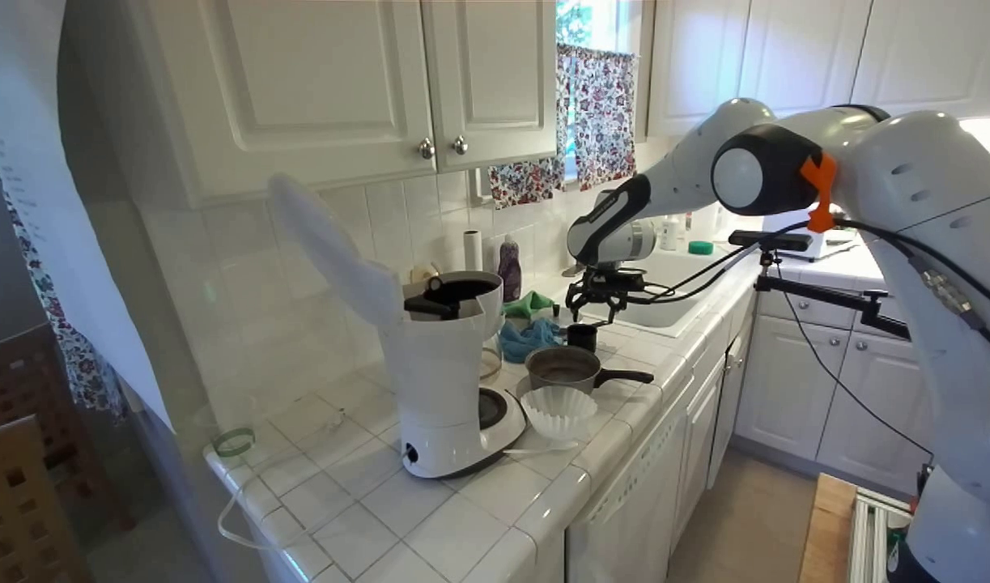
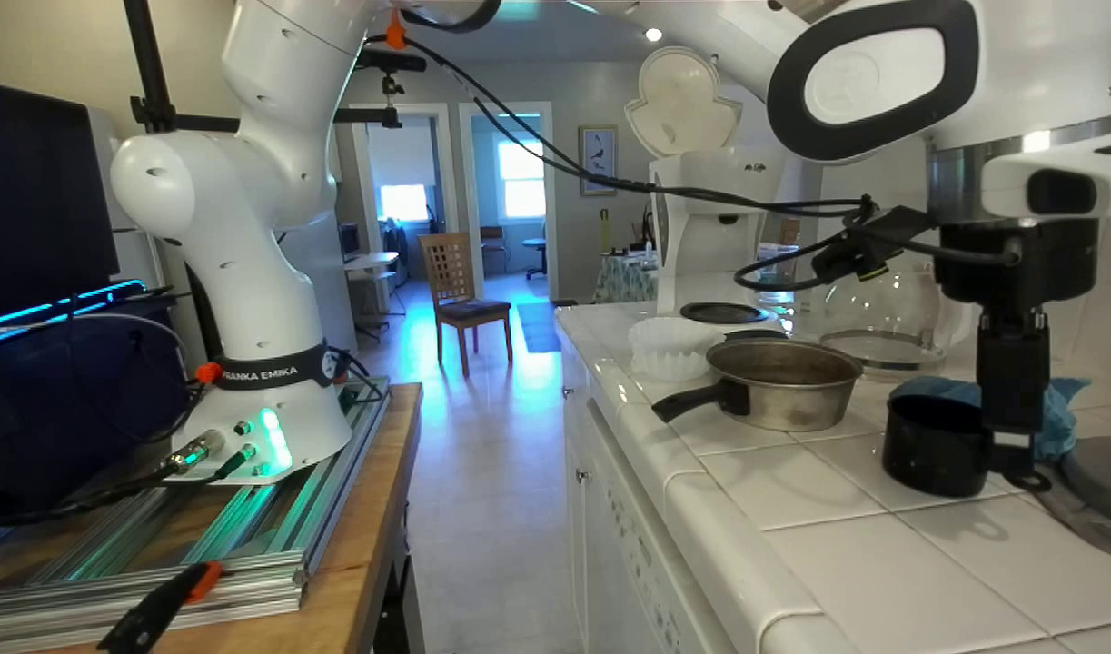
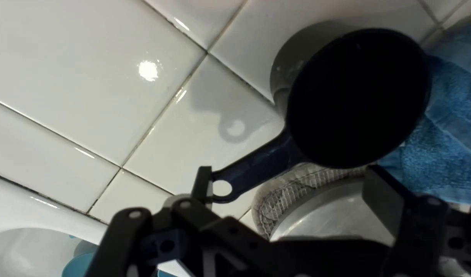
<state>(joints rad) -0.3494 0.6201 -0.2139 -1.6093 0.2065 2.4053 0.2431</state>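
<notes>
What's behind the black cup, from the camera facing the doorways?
In an exterior view, a blue cloth shows behind the black cup, above its rim and past the gripper. What lies directly behind those two is hidden.

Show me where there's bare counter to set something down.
Bare tiles lie between the pot, black cup and counter's front edge. Another patch lies between the coffee maker and the counter's near end in an exterior view. Crowded: around the gripper, by the black cup and blue cloth, and beside the pot and paper filter.

Tool [image 2: 1012, 425] near black cup [image 2: 927, 450]
</notes>
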